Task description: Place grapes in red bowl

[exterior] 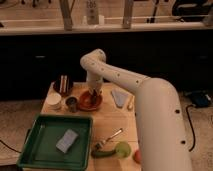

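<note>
The red bowl [90,103] sits on the wooden table [112,122] at the back left of centre. My gripper [94,94] hangs straight over the bowl, its tip well above the rim. A small dark clump shows in the bowl under the gripper; it may be the grapes [87,99], but I cannot tell whether they are held or lying in the bowl. The white arm [150,115] reaches in from the right.
A white cup [54,101], a small dark metal cup [72,104] and a brown striped holder [63,85] stand left of the bowl. A green tray [56,141] holds a grey sponge [67,140]. A fork [107,138], a green pear-like fruit [122,149] and a grey cloth [119,97] lie to the right.
</note>
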You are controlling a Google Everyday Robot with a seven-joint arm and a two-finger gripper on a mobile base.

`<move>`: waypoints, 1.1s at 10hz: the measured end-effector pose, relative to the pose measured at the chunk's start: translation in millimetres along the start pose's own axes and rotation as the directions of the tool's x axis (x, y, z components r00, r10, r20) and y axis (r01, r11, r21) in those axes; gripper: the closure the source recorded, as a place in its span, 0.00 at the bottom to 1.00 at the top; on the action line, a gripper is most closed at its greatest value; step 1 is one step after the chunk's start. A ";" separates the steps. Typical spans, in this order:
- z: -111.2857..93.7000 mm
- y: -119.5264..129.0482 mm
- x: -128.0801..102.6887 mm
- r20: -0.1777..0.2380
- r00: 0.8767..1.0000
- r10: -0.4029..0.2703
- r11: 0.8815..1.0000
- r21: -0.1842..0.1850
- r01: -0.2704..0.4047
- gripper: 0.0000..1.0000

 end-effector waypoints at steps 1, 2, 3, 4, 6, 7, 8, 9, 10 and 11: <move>0.1 -0.1 -0.2 0.001 1.000 -0.002 1.000 0.000 0.002 0.78; 0.4 -0.1 -0.9 0.001 1.000 -0.005 1.000 -0.002 0.005 0.69; 0.5 -0.2 -1.2 0.000 1.000 -0.006 1.000 -0.003 0.006 0.61; 0.8 -0.7 -1.8 0.000 1.000 -0.009 1.000 -0.004 0.009 0.51; 0.7 -1.9 -3.1 -0.002 1.000 -0.010 1.000 -0.007 0.010 0.29; 0.7 -2.4 -3.4 -0.003 1.000 -0.011 1.000 -0.007 0.011 0.22; 0.3 -2.9 -3.4 -0.004 1.000 -0.011 1.000 -0.006 0.011 0.20; 0.3 -3.0 -3.2 -0.006 1.000 -0.011 1.000 -0.005 0.011 0.20; 0.3 -3.5 -3.3 -0.005 1.000 -0.012 1.000 -0.005 0.012 0.20; 0.1 -3.5 -3.1 -0.005 1.000 -0.012 1.000 -0.004 0.012 0.20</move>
